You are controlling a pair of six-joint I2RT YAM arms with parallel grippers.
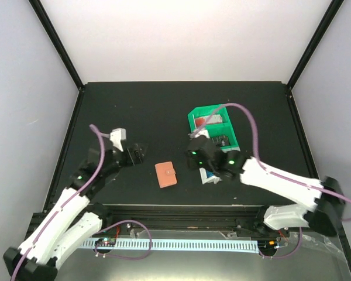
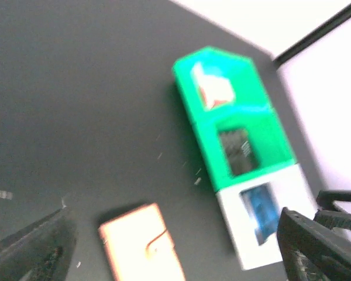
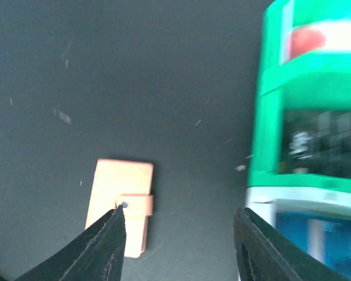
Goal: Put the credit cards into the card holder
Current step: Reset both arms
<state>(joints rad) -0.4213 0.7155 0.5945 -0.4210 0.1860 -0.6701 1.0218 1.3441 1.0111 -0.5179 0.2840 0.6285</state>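
The left hand [image 1: 139,153] is held just above the black tabletop [image 1: 134,111], left of the wallet. Its fingers [image 2: 35,249] are spread wide and nothing is gripped between them.

Right of it, the small flat salmon-orange leather-like card holder [image 1: 166,174] is laid flat on the tabletop, apart from both hands. Its snap tab is seen folded across one edge, so it is judged to be shut. No card is seen in or on it.

Further right, the right hand [image 3: 180,212] is poised between the card holder and the tray, its fingers likewise parted and empty.

At the far right, the green-and-white plastic compartment tray [image 2: 193,105] is found with other small things lying in it. A red-and-white object is in the far green compartment. Several small dark objects are in the middle one. A blue object is in the near white compartment.

The task is therefore judged to be done. No card is seen left to be picked up and slid into the holder.
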